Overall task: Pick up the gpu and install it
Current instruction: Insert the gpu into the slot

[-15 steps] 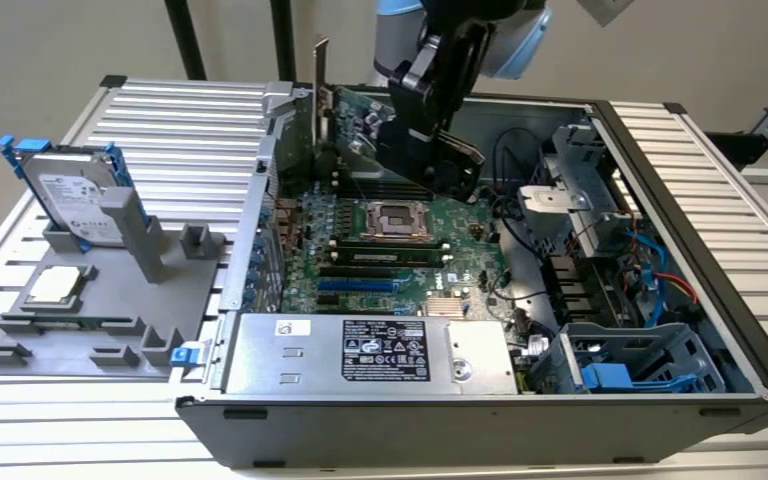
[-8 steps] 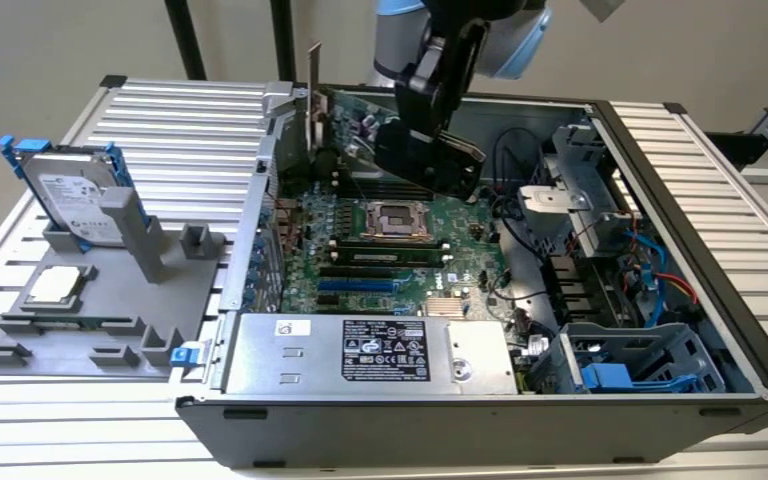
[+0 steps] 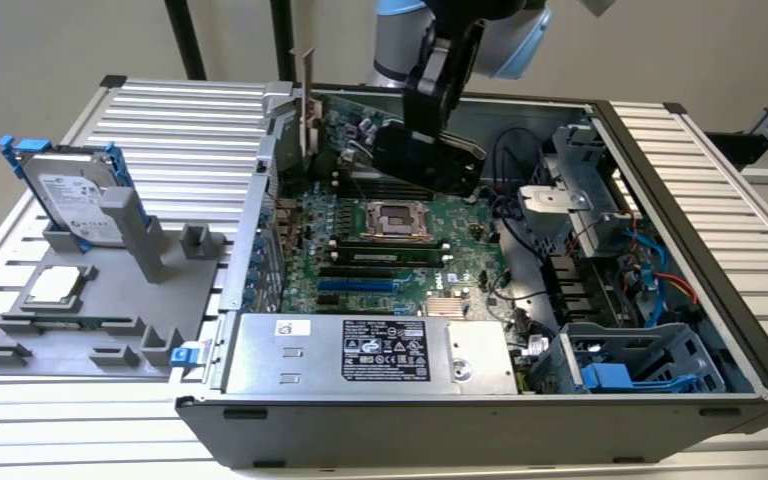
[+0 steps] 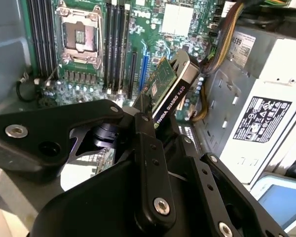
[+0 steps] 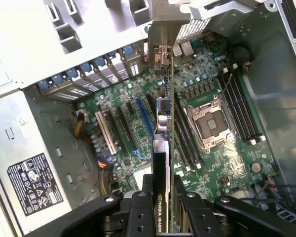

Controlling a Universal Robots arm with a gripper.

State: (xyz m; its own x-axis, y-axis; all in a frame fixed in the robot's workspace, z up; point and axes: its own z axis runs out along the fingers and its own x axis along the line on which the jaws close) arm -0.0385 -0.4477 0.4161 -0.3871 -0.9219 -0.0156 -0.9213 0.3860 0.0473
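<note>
You have the black two-finger gripper clamped on the gpu, a thin green circuit-board card with a black cooler block and a silver metal bracket. It is held on edge over the green motherboard inside the open black computer case, bracket end toward the slotted case wall at the exterior view's left. White lettering runs along the cooler's black edge in both wrist views. The silver power-supply box at the case's near side carries a black-and-white printed label. Well apart at the exterior view's left, a labelled silver hard drive with blue rails stands in a grey holder.
</note>
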